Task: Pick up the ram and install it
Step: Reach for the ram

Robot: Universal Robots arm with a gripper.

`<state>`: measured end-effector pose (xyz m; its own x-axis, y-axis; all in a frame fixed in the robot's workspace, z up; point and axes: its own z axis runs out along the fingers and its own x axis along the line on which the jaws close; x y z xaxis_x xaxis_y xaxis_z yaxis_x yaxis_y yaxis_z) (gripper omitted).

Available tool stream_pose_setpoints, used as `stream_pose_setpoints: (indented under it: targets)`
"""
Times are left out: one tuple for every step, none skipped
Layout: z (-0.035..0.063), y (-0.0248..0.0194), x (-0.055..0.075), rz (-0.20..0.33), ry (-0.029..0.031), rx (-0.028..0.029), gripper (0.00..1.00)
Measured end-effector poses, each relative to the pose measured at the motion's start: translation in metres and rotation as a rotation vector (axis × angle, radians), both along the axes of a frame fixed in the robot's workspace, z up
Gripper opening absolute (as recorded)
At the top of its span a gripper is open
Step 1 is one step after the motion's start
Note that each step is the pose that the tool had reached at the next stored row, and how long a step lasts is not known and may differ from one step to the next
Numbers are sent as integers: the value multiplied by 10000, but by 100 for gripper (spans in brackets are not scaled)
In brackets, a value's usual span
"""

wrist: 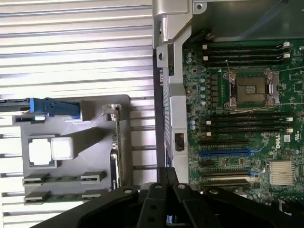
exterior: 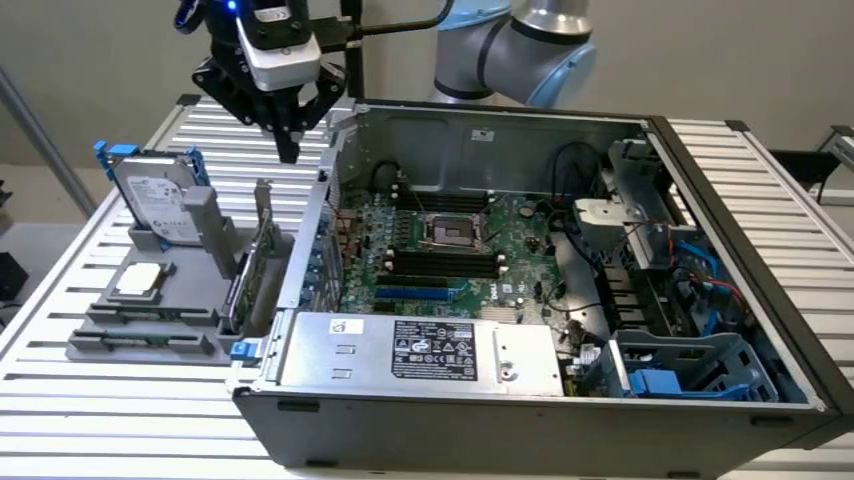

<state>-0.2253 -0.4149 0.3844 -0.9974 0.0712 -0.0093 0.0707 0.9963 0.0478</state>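
Observation:
Two ram sticks lie flat in the grey holder on the table, left of the computer case: one ram stick and a second ram stick beside it, each a narrow green strip between grey clips. My gripper hangs high above the table, over the gap between the holder and the case wall, well clear of both sticks. Its fingers meet at the tips and carry nothing. The black memory slots on the motherboard look bare.
The open case takes up the middle and the exterior view's right, its upright side wall next to the holder. Upright in the holder stand a green expansion card and a silver hard drive. A processor chip lies flat.

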Motion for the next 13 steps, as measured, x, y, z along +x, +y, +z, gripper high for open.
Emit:
stream_pose_setpoints:
  targets:
    - [-4,-6,-45,1,4,0,11]
    - [-8,-12,-90,1,8,0,11]
    - [-13,-19,-139,0,12,-1,11]
    - [-17,-25,-182,0,17,0,11]
    - [-21,-31,-228,0,21,0,11]
    - [-25,-37,-274,1,26,0,11]
    - [-29,-44,-318,2,31,0,11]
    - [-34,-50,-365,1,36,-1,11]
    - [-38,-56,-410,0,40,0,11]
    - [-42,-62,-457,0,46,0,11]
    - [-46,-68,-502,0,51,-1,11]
    - [-50,-75,-546,1,55,-1,11]
    - [-54,-81,-591,1,60,-1,11]
